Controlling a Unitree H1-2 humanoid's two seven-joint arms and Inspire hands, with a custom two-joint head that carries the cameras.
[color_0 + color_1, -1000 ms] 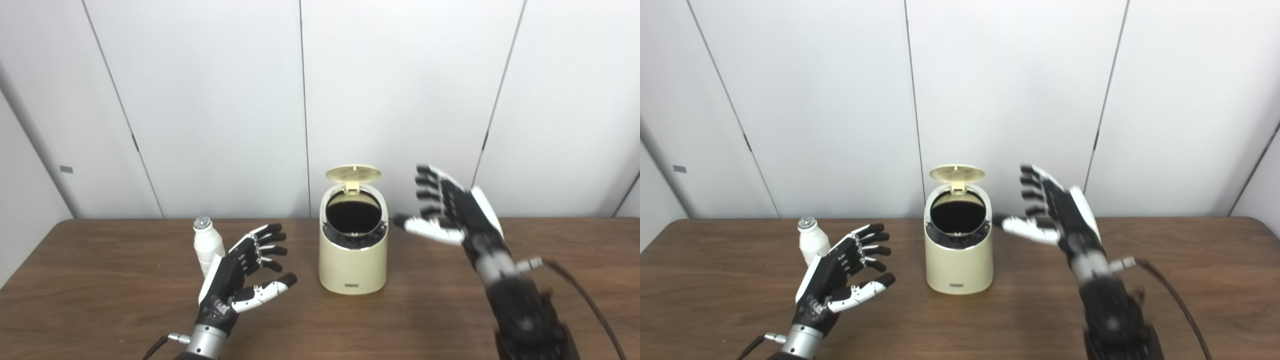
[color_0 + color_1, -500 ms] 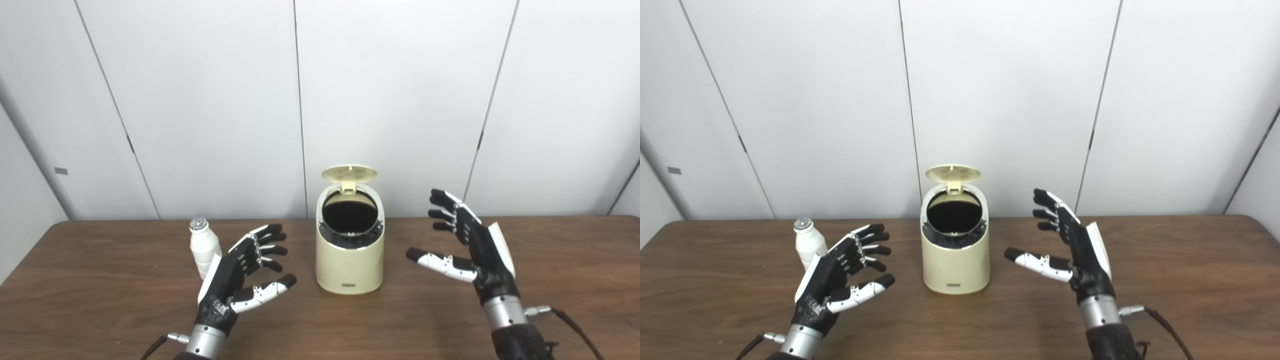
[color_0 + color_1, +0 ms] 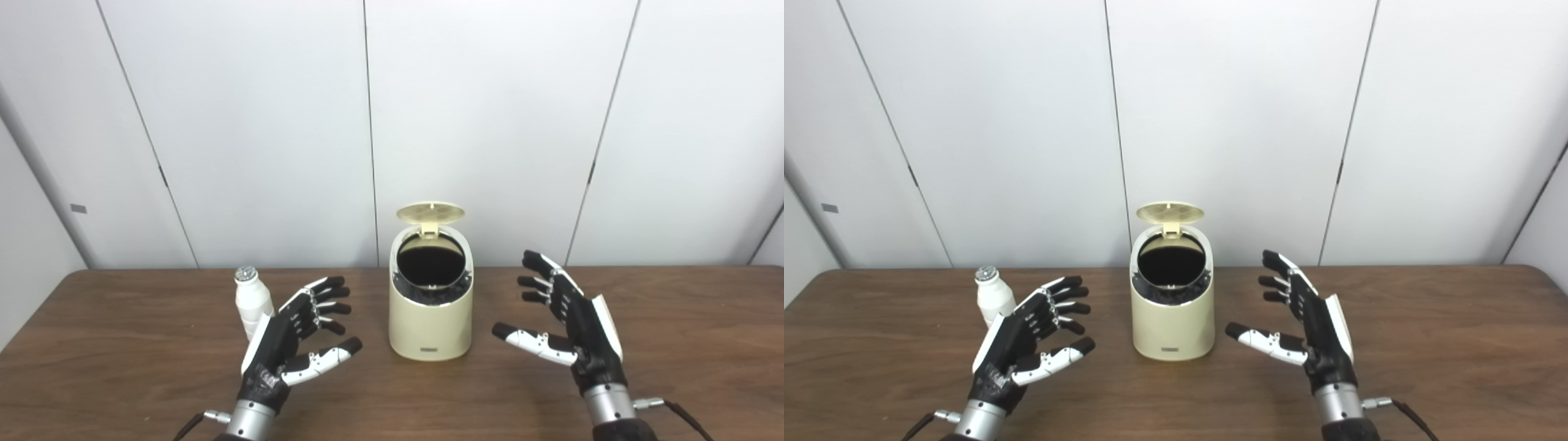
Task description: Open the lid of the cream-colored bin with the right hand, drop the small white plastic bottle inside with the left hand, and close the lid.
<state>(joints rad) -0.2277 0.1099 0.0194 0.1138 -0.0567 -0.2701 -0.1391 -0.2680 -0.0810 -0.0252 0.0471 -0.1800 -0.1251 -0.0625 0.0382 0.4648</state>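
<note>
Fingers (image 3: 321, 293) of the left hand (image 3: 288, 340) are spread wide and released, grasping nothing, with the thumb jutting toward the bin. Those of the right hand (image 3: 566, 321) are fanned out the same way, empty, the palm turned inward toward the bin and the thumb reaching left.

Just behind the left hand's knuckles stands the small white plastic bottle (image 3: 252, 303), upright, its long axis vertical and its silvery foil cap facing the ceiling. I cannot tell whether the hand touches it; the hand hides the bottle's lower right side and its foot.

Between the two hands sits the cream-colored round bin (image 3: 430, 318), upright on the dark brown wooden bench (image 3: 122, 367). Its round cream lid (image 3: 430, 212) is swung up on the rear hinge, so the mouth gapes toward me and slightly upward. The inside is black and nothing in it can be made out.

Bare bench lies between each hand and the bin, with more room on the left hand's side. Wide bare wood runs out to the left and right edges. The far edge meets the white panelled wall (image 3: 490, 122) close behind the bin. Both forearms are cut off by the bottom of the view.
</note>
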